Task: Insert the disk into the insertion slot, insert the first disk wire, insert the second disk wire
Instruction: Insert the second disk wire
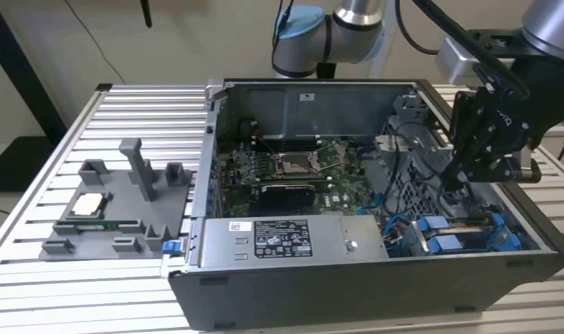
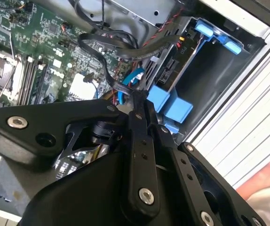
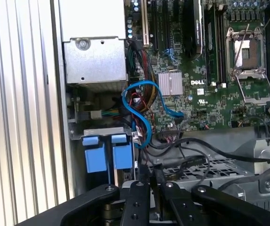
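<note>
Black claw [image 2: 139, 100]: one; its two fingers are drawn together, pinching the end of one black wire [image 2: 121, 87], as the second wrist view shows.
Claw's place: in the exterior view it hangs inside the case [image 1: 356, 292], on the exterior view's right, above the corner with the blue parts.
Disk [image 3: 97, 160]: one, already seated in the insertion slot [image 1: 467, 224]; in the first wrist view two bright blue tabs of its carrier stand side by side, just beside the claw's fingers.
Black wire's run: from the fingertips it loops up and away over the board.
Blue cable [image 3: 146, 84]: one light-blue lead, curling from beside the carrier tabs to the board.
Motherboard [image 1: 291, 163]: one green board on the case floor, with one square socket [image 3: 248, 52] and one silver heatsink [image 3: 170, 84].
Power-supply box [image 1: 291, 240]: one, grey with a white label, near the front wall of the case.
Table [image 1: 124, 111]: one slatted aluminium top under the case.
Grey tray [image 1: 115, 188]: one, on the exterior view's left, well apart from the claw, carrying one chip [image 1: 87, 204].
</note>
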Robot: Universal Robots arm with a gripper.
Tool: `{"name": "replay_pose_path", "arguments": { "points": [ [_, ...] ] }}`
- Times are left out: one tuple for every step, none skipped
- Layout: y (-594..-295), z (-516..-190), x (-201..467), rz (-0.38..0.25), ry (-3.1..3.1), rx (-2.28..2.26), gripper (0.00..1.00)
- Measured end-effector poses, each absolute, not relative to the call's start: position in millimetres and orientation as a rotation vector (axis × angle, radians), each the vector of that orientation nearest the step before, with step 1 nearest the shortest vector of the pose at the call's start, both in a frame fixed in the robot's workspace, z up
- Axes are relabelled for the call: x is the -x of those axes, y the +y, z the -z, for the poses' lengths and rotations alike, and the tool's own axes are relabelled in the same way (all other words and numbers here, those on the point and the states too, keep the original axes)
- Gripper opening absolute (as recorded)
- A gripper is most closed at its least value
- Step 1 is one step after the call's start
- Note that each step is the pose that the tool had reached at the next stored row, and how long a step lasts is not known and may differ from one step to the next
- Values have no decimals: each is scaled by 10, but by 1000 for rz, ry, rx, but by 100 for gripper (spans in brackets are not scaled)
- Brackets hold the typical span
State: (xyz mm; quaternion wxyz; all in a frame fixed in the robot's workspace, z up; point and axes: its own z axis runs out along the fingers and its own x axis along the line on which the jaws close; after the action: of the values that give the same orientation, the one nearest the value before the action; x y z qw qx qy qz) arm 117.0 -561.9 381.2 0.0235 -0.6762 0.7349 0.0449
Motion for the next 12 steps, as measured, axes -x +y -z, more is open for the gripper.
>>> {"name": "replay_pose_path", "arguments": {
  "points": [
    [-5622,-3803,-1170,-139,2275,2093,16],
    [-5626,-3793,-1170,-139,2275,2093,16],
    [-5630,-3782,-1170,-139,2275,2093,16],
    [-5634,-3774,-1170,-139,2275,2093,16],
    [-5636,-3770,-1170,-139,2275,2093,16],
    [-5637,-3770,-1170,-139,2275,2093,16],
    [-5638,-3767,-1170,-139,2275,2093,16],
    [-5639,-3767,-1170,-139,2275,2093,16],
    [-5639,-3767,-1170,-139,2275,2093,16],
    [-5639,-3767,-1170,-139,2275,2093,16],
    [-5639,-3766,-1170,-139,2275,2093,16],
    [-5640,-3766,-1170,-139,2275,2093,16]
  ]
}}
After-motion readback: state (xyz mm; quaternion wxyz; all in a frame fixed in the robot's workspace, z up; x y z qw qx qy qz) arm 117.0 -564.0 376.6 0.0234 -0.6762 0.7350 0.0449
